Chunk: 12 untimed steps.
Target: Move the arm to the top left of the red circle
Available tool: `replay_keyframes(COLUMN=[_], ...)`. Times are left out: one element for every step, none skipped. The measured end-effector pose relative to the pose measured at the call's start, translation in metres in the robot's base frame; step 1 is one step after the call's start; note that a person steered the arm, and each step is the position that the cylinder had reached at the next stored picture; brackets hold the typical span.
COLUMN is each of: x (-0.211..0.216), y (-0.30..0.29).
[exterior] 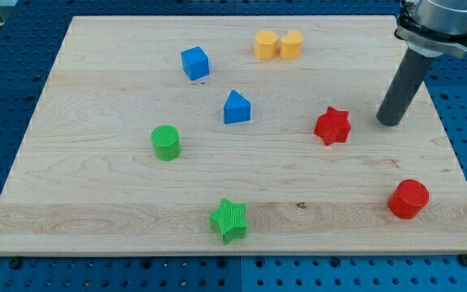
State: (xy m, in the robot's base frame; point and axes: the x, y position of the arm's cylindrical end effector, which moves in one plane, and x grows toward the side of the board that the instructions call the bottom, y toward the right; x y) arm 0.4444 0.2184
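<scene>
Robotics lab, wooden board [96, 203], blue perforated bench [6, 89]

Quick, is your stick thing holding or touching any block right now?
My tip: no jaws, holds nothing, touches no block; it sits right of the red star, above the red circle.

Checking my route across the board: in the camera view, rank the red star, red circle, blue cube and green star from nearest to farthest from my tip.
From my tip:
1. Red star, just to its left.
2. Red circle, below it, near the view's bottom right.
3. Green star and blue cube, both far left; too close to call.
</scene>
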Motion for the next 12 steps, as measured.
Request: replay_keyframes(x=[0.005,0.006,0.009,0.009,0.015,0.031,0.041,0.042,0.045,0.059,0.070,0.070], y=[0.000,0.000,0.006,0.006,0.010,0.011,-0.001,-0.013,-0.019,-0.019,-0.019,-0.024])
